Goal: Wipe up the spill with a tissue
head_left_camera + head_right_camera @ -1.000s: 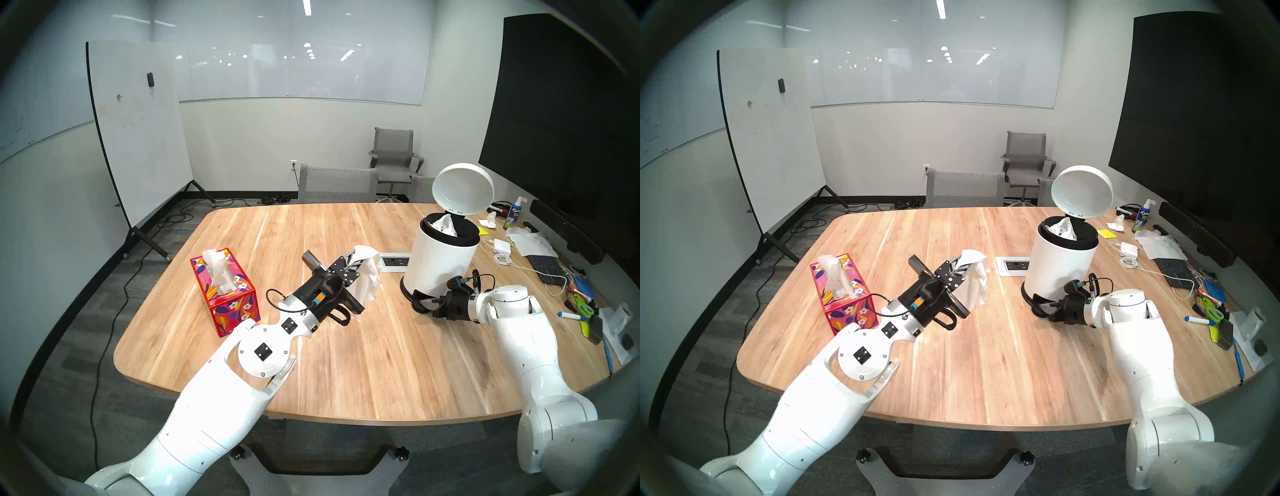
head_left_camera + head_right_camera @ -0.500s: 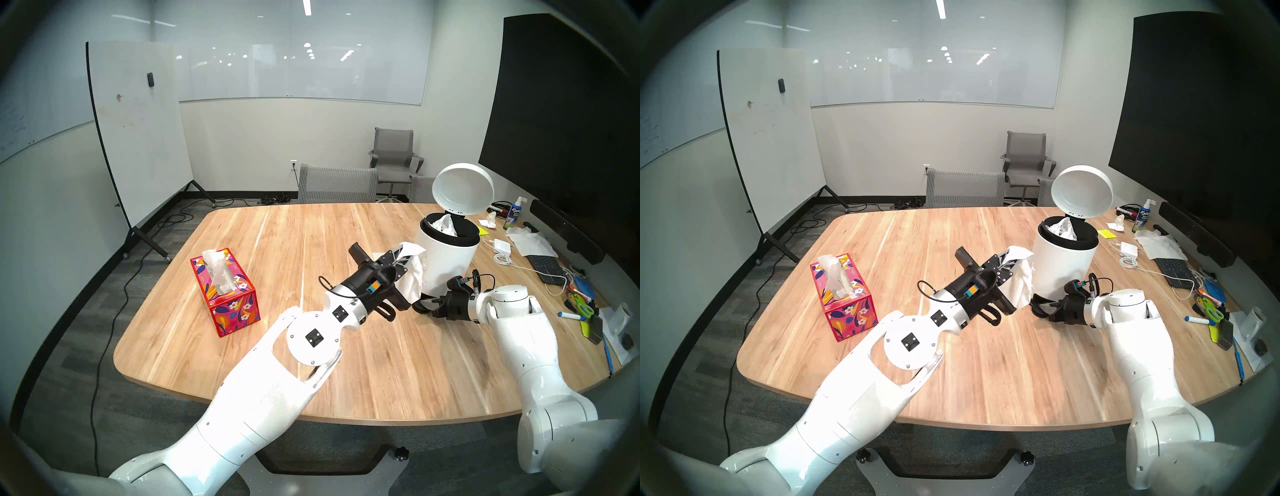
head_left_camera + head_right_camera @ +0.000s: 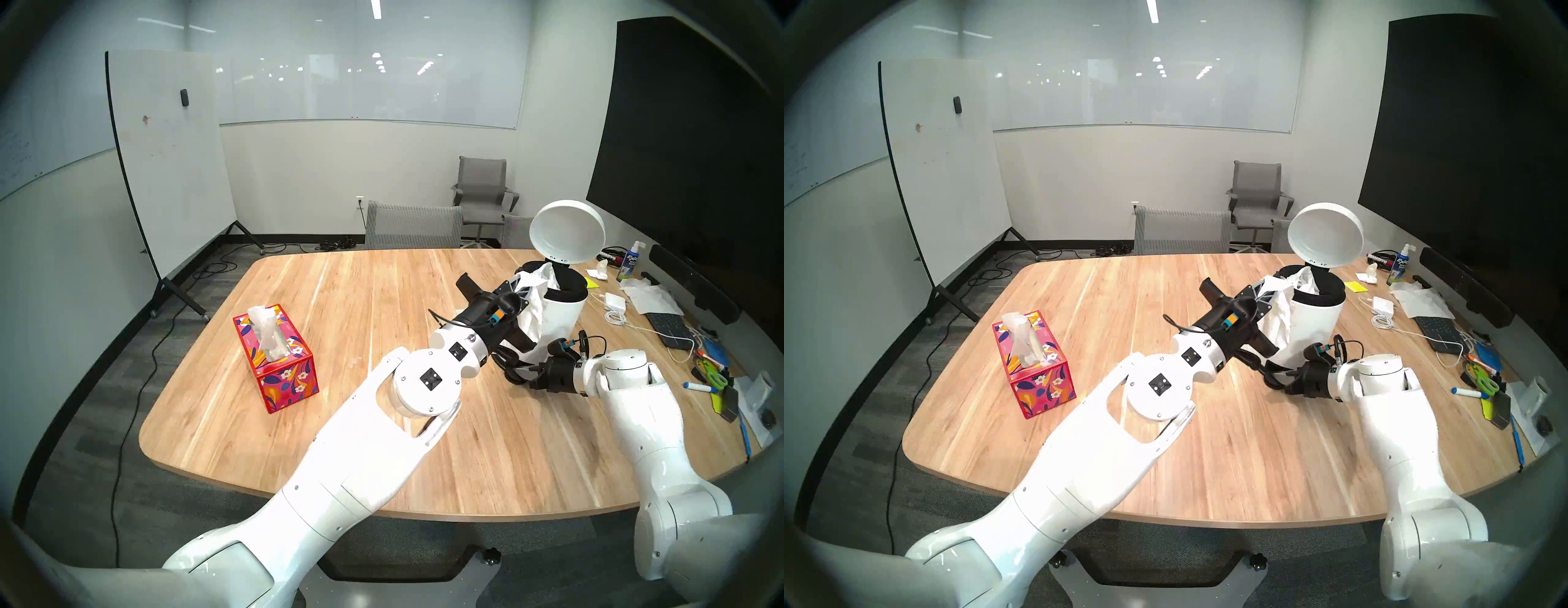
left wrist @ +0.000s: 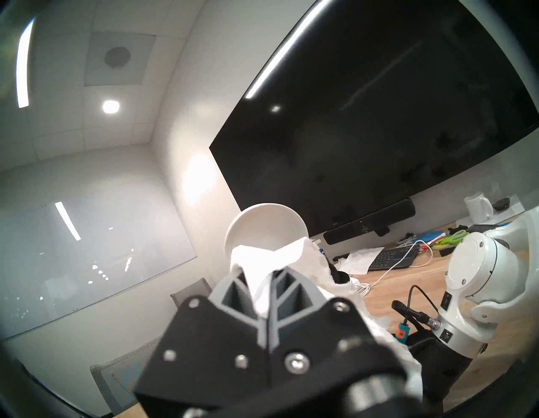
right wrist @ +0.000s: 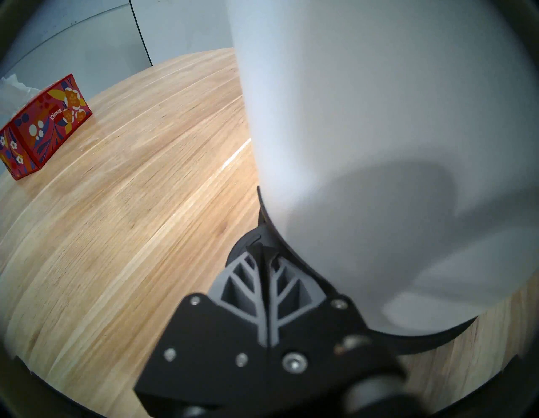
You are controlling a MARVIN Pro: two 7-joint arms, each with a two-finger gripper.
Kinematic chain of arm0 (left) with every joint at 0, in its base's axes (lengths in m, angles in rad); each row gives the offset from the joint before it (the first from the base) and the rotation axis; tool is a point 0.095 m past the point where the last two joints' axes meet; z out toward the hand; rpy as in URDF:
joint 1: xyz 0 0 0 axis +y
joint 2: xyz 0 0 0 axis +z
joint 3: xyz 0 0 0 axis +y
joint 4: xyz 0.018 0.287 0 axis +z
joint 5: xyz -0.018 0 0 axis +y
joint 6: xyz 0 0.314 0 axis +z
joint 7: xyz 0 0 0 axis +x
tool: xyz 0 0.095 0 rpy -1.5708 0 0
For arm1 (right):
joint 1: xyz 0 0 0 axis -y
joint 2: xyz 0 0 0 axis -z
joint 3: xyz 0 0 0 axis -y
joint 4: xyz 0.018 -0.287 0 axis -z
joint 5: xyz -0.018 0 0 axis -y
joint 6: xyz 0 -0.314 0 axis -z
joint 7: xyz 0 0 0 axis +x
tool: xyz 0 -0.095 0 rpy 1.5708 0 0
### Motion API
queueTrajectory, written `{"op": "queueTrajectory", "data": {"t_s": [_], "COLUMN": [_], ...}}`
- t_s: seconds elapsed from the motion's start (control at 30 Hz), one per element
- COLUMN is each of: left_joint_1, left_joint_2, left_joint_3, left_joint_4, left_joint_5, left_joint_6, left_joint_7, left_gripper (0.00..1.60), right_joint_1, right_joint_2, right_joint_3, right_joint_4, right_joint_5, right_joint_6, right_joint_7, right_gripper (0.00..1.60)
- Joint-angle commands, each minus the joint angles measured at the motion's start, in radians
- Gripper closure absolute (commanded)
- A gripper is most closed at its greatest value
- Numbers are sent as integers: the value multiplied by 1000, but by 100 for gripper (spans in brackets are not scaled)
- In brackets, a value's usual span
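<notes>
Meeting room, wooden table (image 3: 297, 424). Crumpled white tissue (image 3: 535, 314) pinched in the clenched left gripper (image 4: 264, 280), held up against the rim of the white bin (image 3: 560, 322), lid (image 3: 566, 231) raised. Right gripper (image 5: 267, 257), fingers together, presses on the black pedal (image 5: 250, 242) at the bin's base. Red floral tissue box (image 3: 275, 356) sits well apart on the left. No spill can be made out on the wood.

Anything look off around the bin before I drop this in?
The bin is already stuffed: crumpled paper pokes above its rim under the raised lid. The tissue in the left gripper hangs beside the bin wall, not yet over the opening.
</notes>
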Motion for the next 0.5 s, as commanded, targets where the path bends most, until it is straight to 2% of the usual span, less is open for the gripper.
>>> {"op": "queueTrajectory", "data": {"t_s": [0.0,0.47], "left_joint_1": [-89,-157], "left_joint_2": [-115,-203], "left_joint_3": [0,22], "left_joint_4": [45,161], "left_joint_5": [-3,-4], "left_joint_6": [17,29], "left_joint_7": [34,90], "left_gripper": [160,160], "right_joint_1": [-33,-34], "right_joint_2": [12,12], "right_joint_3": [-7,-8], "right_joint_4": [19,18], "right_joint_5": [-21,-21], "right_joint_6": [11,13], "right_joint_7": [-18,-21], "right_gripper": [160,160]}}
